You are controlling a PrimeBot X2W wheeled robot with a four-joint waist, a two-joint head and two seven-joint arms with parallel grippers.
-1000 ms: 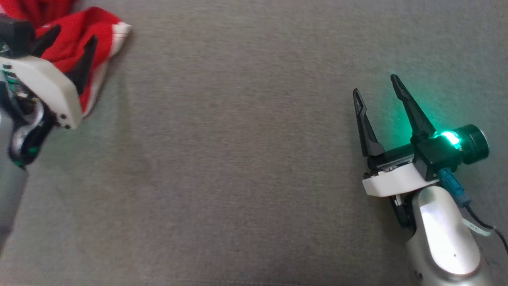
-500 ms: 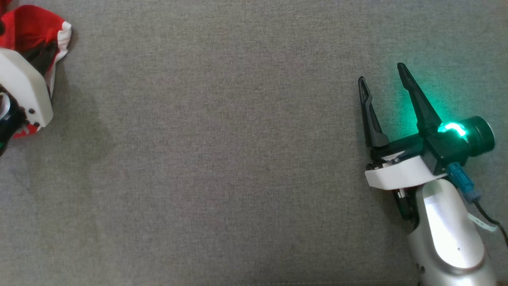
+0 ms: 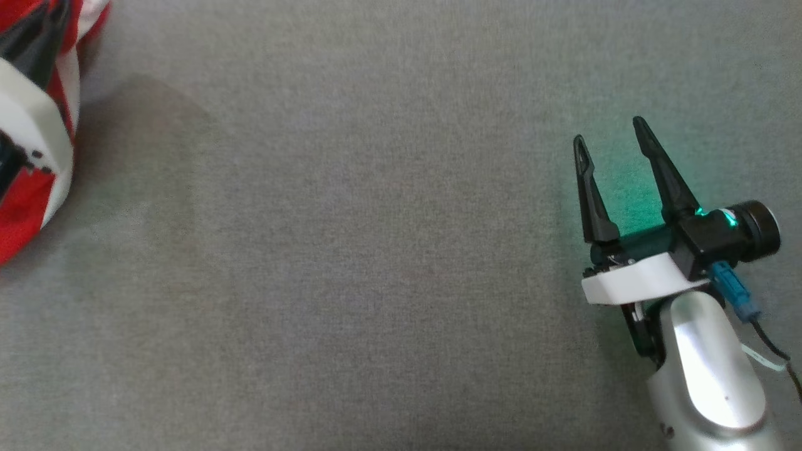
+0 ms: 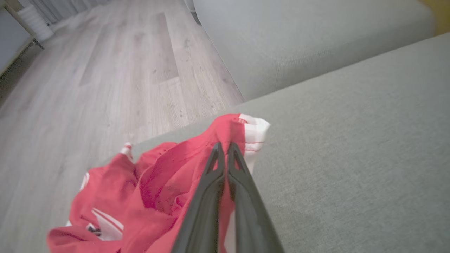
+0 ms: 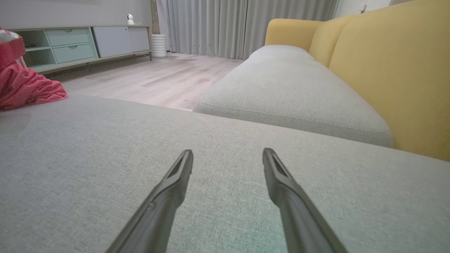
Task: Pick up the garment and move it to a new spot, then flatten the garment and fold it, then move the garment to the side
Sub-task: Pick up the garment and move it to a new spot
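The garment [image 4: 165,182] is red cloth with white trim, bunched at the left edge of the grey cushion [image 4: 351,158]. My left gripper [image 4: 225,149] is shut on a fold of it near the white hem, and the cloth droops from the fingers. In the head view the garment [image 3: 22,207] shows at the far left, behind the left gripper's white housing [image 3: 25,119]. My right gripper [image 3: 609,131] hovers open over bare cushion at the right, with nothing between its fingers. In the right wrist view the right gripper [image 5: 228,154] points across the cushion, and the garment [image 5: 24,88] lies far to its left.
The grey cushion [image 3: 376,250] spreads wide between the two grippers. Wooden floor [image 4: 105,70] drops off just beyond the garment. A second grey seat [image 5: 288,88] and a yellow backrest [image 5: 393,70] lie ahead of the right gripper. A cabinet [image 5: 84,42] stands across the room.
My left gripper has gone from open over the garment to shut on it, drawing the cloth up. The head view has shifted. The right gripper stays open in much the same place.
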